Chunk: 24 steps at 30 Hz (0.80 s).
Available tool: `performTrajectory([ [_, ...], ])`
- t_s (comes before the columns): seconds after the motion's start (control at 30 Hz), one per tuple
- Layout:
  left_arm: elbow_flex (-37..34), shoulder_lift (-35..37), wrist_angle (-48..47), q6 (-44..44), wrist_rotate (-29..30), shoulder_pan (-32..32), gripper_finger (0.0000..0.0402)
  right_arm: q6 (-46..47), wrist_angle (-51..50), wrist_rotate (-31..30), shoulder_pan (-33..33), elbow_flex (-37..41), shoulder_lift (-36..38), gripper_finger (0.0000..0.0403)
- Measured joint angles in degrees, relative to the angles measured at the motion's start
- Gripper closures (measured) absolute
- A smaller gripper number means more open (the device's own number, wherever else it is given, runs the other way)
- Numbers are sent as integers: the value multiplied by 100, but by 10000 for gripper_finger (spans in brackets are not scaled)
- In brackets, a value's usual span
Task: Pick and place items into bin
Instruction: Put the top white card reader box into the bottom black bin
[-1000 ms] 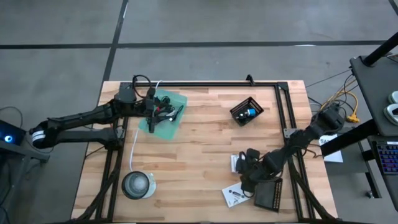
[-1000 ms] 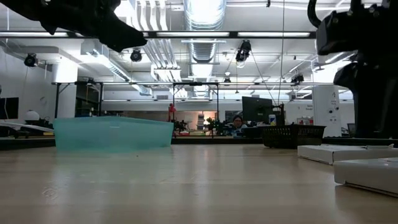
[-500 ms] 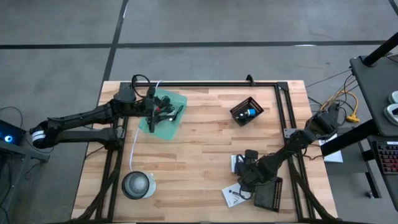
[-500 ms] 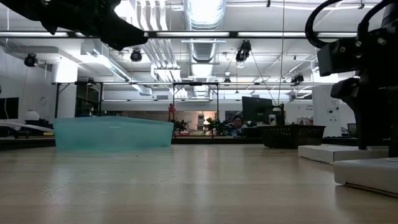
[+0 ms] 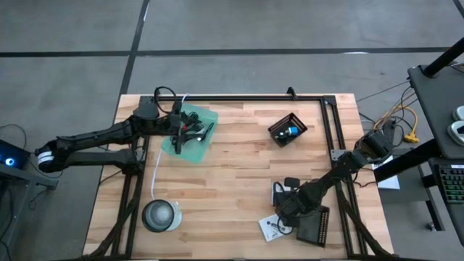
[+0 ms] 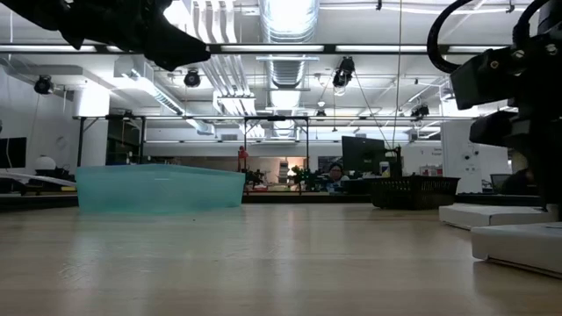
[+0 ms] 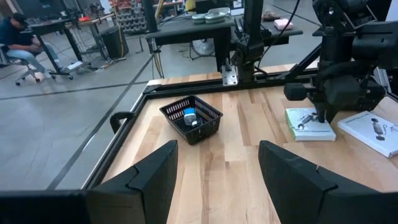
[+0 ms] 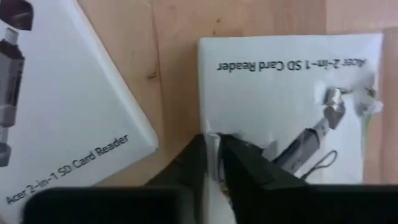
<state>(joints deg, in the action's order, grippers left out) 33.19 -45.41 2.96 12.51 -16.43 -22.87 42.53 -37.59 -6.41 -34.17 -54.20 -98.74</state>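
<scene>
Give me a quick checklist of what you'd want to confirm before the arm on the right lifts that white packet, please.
1. Right gripper closed on the edge of a white packet: ok, fingers pinch its edge in the right wrist view.
2. Grip firm enough to lift: cannot tell.
3. Second white packet lies apart from the gripped one: ok, bare wood shows between them.
4. Teal bin in place on the table: ok, at the far left.
5. Path over the bin free: not ok, the left gripper hangs over it, open.
6. Black basket out of the way: ok, it sits farther back.
</scene>
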Motion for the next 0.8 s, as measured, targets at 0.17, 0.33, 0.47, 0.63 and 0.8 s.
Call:
performTrajectory([
  [0.17, -47, -2, 2, -1, 0, 0, 194, -12, -130, 93, 45, -76, 0, 390],
  [0.33, -65, -2, 4, 0, 0, 0, 194, -13, -698, 64, 185, -421, 0, 393],
  [0.47, -66, -2, 3, 0, 0, 0, 194, 86, -1311, -102, 293, -850, 0, 393],
  [0.63, -66, -2, 4, 0, 0, 0, 194, 795, -2055, -324, 412, -1553, 0, 394],
  [0.8, -66, -2, 4, 0, 0, 1, 194, 2148, -2492, -403, 424, -2240, 7, 394],
])
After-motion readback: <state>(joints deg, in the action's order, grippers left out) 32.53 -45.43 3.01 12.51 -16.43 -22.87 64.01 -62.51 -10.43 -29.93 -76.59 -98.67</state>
